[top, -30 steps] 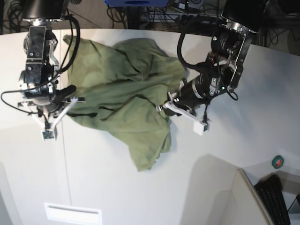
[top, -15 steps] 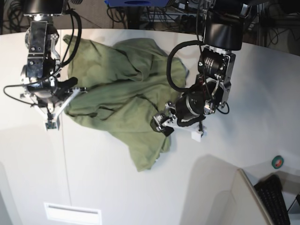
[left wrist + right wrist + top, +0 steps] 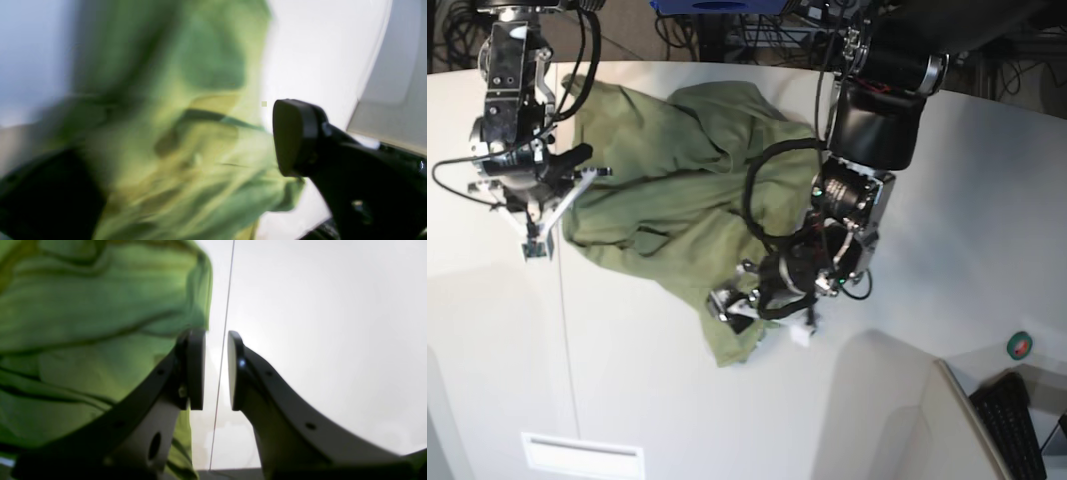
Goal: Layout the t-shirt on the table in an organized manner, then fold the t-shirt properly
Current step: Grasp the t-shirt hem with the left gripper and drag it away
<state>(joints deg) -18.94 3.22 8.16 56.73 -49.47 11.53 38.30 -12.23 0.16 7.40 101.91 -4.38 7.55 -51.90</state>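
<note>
The olive-green t-shirt (image 3: 677, 190) lies crumpled on the off-white table (image 3: 947, 200), with one flap trailing toward the front. My left gripper (image 3: 762, 318) hangs low over that front flap. The left wrist view is blurred, but its jaws stand wide apart and open, one dark finger pad (image 3: 293, 136) at the right, the t-shirt (image 3: 200, 66) beneath and between them. My right gripper (image 3: 542, 235) sits at the shirt's left edge. In the right wrist view my right gripper (image 3: 216, 370) is open by a narrow gap holding nothing, with the t-shirt (image 3: 83, 306) just left of it.
A thin dark seam (image 3: 564, 330) runs down the table and shows between the right fingers. A white label (image 3: 582, 455) lies near the front edge. A green tape roll (image 3: 1021, 346) and a keyboard (image 3: 1007, 420) sit at the lower right, beside a raised pale panel (image 3: 907, 420).
My left arm has swung from the shirt's right edge down to its front flap, and its jaws have opened wide. My right gripper let go, opened slightly and shifted a little.
</note>
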